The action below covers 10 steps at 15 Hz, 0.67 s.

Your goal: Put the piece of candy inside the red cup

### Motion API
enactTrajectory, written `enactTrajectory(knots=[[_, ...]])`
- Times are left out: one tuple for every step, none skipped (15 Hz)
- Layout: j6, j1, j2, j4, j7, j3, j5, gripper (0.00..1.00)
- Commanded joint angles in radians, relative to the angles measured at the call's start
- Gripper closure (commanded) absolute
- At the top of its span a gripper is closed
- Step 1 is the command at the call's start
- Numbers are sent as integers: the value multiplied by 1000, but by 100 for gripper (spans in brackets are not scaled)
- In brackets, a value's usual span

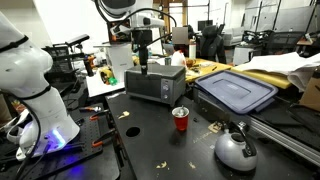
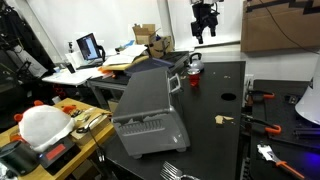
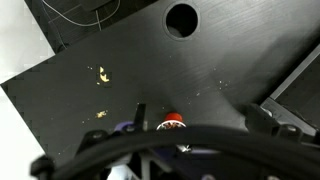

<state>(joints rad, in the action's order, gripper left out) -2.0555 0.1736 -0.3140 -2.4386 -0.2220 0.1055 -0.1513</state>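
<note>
The claw (image 2: 204, 35) hangs high over the table beyond the grey toaster oven (image 2: 150, 115). I read its fingers as spread apart with nothing between them. In an exterior view the claw (image 1: 143, 62) sits in front of the toaster oven (image 1: 150, 84), its tip overlapping the oven's top.

The red cup (image 1: 181, 119) stands upright on the black table (image 1: 150, 150), just off the oven's front corner. It is not touching the oven. From the opposite side I see the red cup (image 2: 195, 80) just past the oven's far end. The silver kettle (image 2: 195, 63) is a little further out from the oven than the cup. The kettle (image 1: 236, 150) is well apart from the oven.

A small yellowish piece of candy (image 2: 222, 120) lies flat on the table beside the oven's long side, apart from it. A round hole (image 2: 228, 98) in the tabletop is close to it.

In my wrist view the claw's own parts are a dark blur along the bottom edge. The red cup (image 3: 172, 123) peeks out just above that blur. Yellowish scraps (image 3: 102, 73) lie on the table (image 3: 230, 60) and the hole (image 3: 181, 18) shows near the top.
</note>
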Motion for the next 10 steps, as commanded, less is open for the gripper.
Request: enactTrajectory(knots=[[110,-3,-51,7,4,-18,-7,0],[137,-6,-58,12,9,-21,-4,0],[161,-8,-66,18,14,-24,-1,0],[181,-10,-74,22,17,-27,0,0],[205,-13,-81,28,26,-28,4,0],[225,-17,-89,32,40,-27,8,0],[247,-23,-95,37,59,-24,14,0],[280,-32,-100,47,96,-18,27,0],[299,-36,-105,53,117,-16,32,0],[325,-41,-111,62,148,-12,41,0]])
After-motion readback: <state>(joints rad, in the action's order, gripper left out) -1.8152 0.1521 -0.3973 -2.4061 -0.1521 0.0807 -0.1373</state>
